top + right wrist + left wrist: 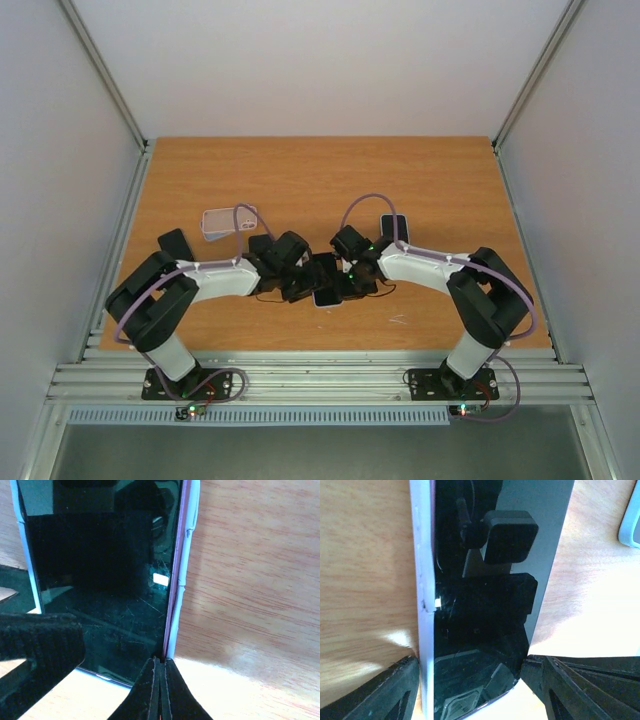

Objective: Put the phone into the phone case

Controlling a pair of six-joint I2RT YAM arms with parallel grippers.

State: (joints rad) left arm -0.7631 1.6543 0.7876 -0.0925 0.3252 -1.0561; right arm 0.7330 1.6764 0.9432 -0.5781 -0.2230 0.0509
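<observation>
The left gripper (472, 672) stands spread about as wide as the phone (485, 630), one finger at each long edge near its lower end. Both pads seem to press on those edges, though the close, dim wrist view does not show how firm the hold is. The phone lies screen up on the wooden table (300, 170), midway between the two arms. Its dark glass is scuffed and it has a pale case rim down one side.

The right gripper (160, 667) has its fingers pressed together with nothing between them. Their joined tip touches the case's pale side rim at six o'clock in the right wrist view, like a stop against that edge.

The task looks well along: the phone already sits in a pale blue case. Another case (228, 222), a clear, pinkish shell, lies on the table at about ten o'clock from the phone and well apart from it. Neither gripper touches it. A dark slab (394, 228) lies at about one o'clock from the phone, also untouched. Still to do, judging by this layout: finish pressing the phone into the case around it.
</observation>
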